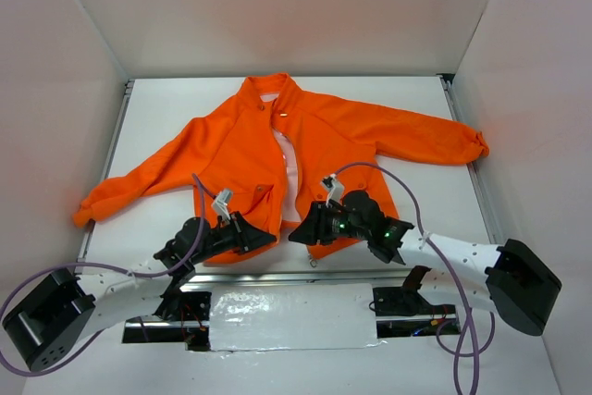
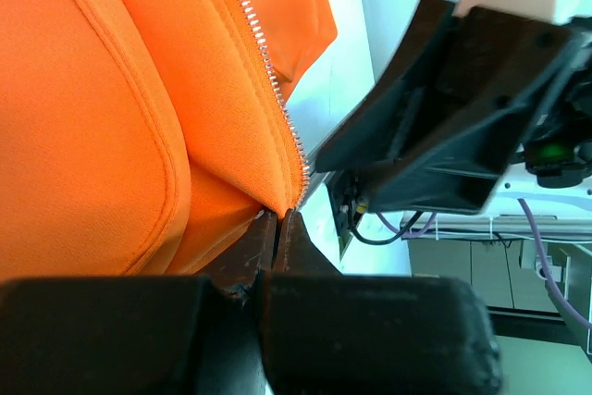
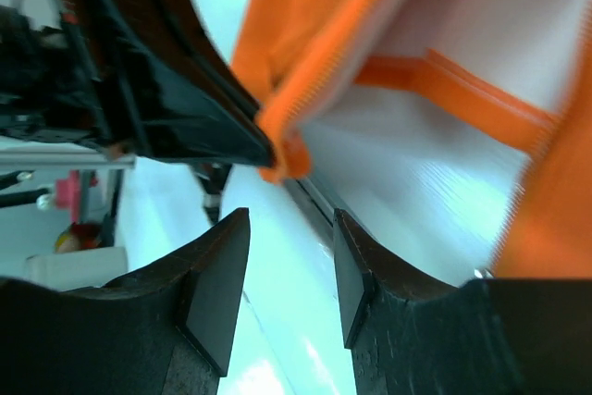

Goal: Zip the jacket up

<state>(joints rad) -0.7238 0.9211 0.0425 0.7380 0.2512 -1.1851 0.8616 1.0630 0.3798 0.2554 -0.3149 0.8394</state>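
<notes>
left hand (image 2: pixel 277 228) clamps the jacket (image 1: pixel 324 127) at its hem, right hand (image 3: pixel 289 256) released.
if the right hand tugs the zipper (image 2: pixel 268 71) sideways, this thin pinch may slip.

One jacket (image 1: pixel 231 145); two: left gripper (image 1: pixel 268 238), right gripper (image 1: pixel 294 233).

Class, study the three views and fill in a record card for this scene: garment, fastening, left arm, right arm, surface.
garment: orange jacket, lying front up, sleeves spread
fastening: zipper undone, pale lining showing between the front panels
left arm: left fingers shut on the jacket's hem corner at the zipper's bottom end
right arm: right fingers apart, nothing between them
surface: white table
</notes>
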